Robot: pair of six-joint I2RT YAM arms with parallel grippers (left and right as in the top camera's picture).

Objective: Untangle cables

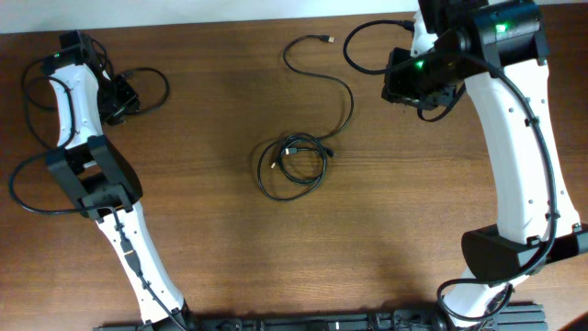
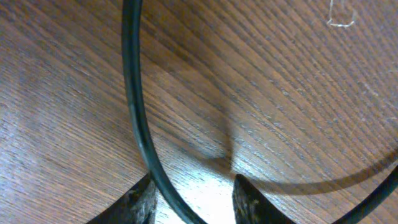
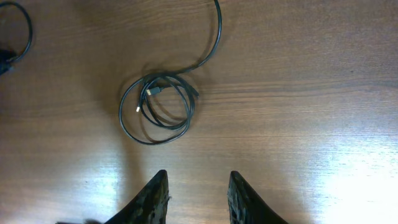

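Observation:
A small coiled bundle of black cables (image 1: 292, 167) lies mid-table. One strand (image 1: 347, 97) runs up from it to a plug end (image 1: 326, 39). The right wrist view shows the same bundle (image 3: 158, 106) well ahead of my right gripper (image 3: 198, 174), which stands open with only bare wood between its fingers. My left gripper (image 1: 124, 92) is at the far left, beside a separate cable loop (image 1: 165, 87). In the left wrist view that cable (image 2: 134, 106) passes between the left gripper's (image 2: 194, 180) open fingers, close to the left finger (image 2: 140, 202), unclamped.
The wooden table (image 1: 413, 211) has its far edge just above the plug end. A thin black loop (image 1: 349, 53) curves beside my right gripper (image 1: 413, 87); I cannot tell whether it is a loose cable or the arm's own wire. Both arm bases stand at the near edge.

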